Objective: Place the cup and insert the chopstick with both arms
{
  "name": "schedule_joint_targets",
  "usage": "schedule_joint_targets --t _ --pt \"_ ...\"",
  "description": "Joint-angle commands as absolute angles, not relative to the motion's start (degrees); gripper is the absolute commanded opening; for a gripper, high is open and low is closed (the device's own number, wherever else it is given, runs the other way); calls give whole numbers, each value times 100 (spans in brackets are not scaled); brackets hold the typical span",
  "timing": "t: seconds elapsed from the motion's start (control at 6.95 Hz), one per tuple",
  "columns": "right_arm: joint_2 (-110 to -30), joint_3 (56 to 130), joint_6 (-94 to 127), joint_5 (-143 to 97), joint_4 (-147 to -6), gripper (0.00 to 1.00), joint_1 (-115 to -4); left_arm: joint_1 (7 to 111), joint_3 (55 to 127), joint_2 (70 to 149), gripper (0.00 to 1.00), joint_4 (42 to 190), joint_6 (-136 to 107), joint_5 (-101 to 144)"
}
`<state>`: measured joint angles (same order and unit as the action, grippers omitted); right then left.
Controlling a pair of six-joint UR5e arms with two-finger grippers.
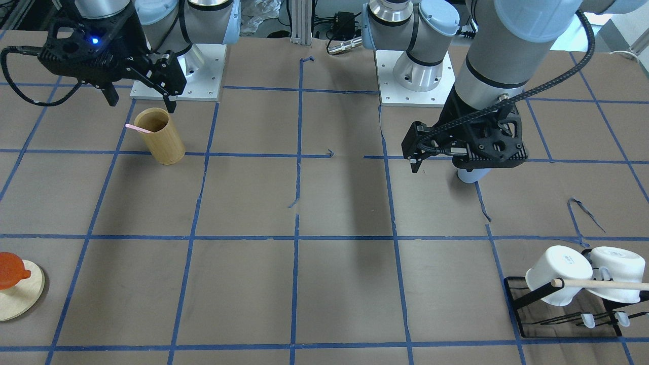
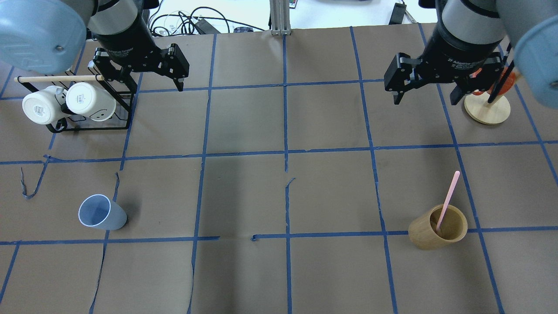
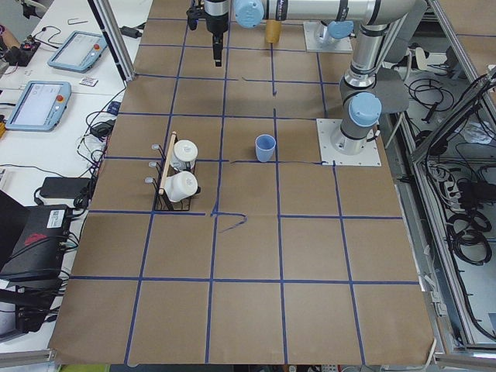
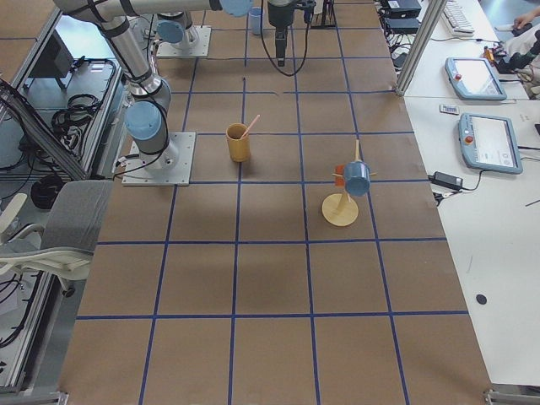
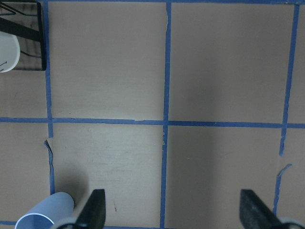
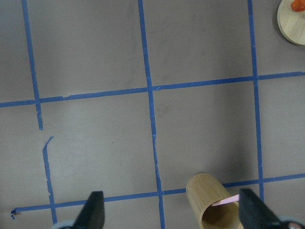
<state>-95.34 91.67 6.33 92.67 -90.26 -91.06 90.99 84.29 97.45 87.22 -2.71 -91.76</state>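
While both arms hang above the brown paper table (image 2: 244,192), the overhead view shows one blue cup (image 2: 102,212) of smooth plastic upright on the left. One round bamboo cup (image 2: 438,226) stands on the right with one pink chopstick (image 2: 448,196) leaning inside, and two white mugs (image 2: 90,101) hang on a black wire rack (image 2: 93,127). The left gripper (image 2: 150,83) and right gripper (image 2: 426,98) gape wide, holding nothing. Each wrist view shows two spread black fingers (image 5: 97,210), touching nothing.
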Motion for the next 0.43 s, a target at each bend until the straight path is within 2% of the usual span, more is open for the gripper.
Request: schedule_joint_targets --t 0.0,0.29 --pt "-9527 9167 633 9272 -9018 100 -9105 9149 8472 9703 100 8762 -281 -9184" --pt "-9527 9176 633 9281 -9018 100 -9097 9149 8481 9694 100 8763 -281 -9193"
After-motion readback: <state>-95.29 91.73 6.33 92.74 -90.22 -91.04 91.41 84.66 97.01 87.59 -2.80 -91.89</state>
